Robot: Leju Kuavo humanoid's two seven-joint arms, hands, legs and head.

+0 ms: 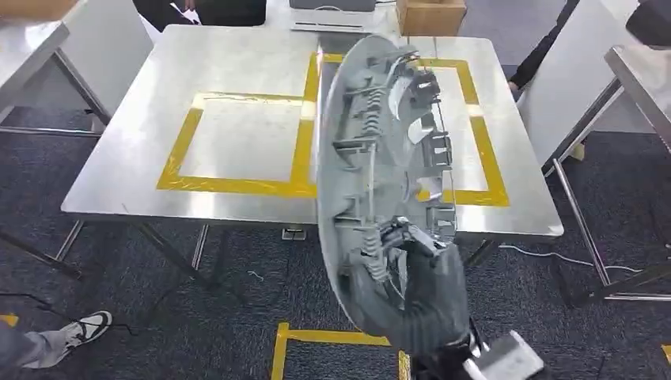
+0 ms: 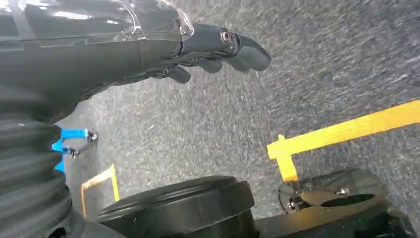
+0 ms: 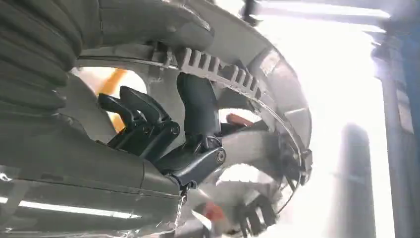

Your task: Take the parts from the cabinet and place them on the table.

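Fingers [image 3: 198,106] of the right hand [image 1: 419,297] are clamped on the grey part [image 1: 380,158], held upright for carrying toward the surface [image 1: 237,142] at twelve o'clock; left-hand fingers [image 2: 218,54] are held apart, empty.

One grey plastic part [image 1: 380,166], ribbed on its inner face, held upright in my right hand [image 1: 427,305]. Two of my hands in sight; the left hand [image 2: 218,49] hangs over carpet with nothing in it. One large steel table [image 1: 237,63] ahead, with parts of two more at the far left and far right. Two yellow tape rectangles on it. One cardboard box [image 1: 431,16] at the far edge. One shoe [image 1: 87,324], near left.
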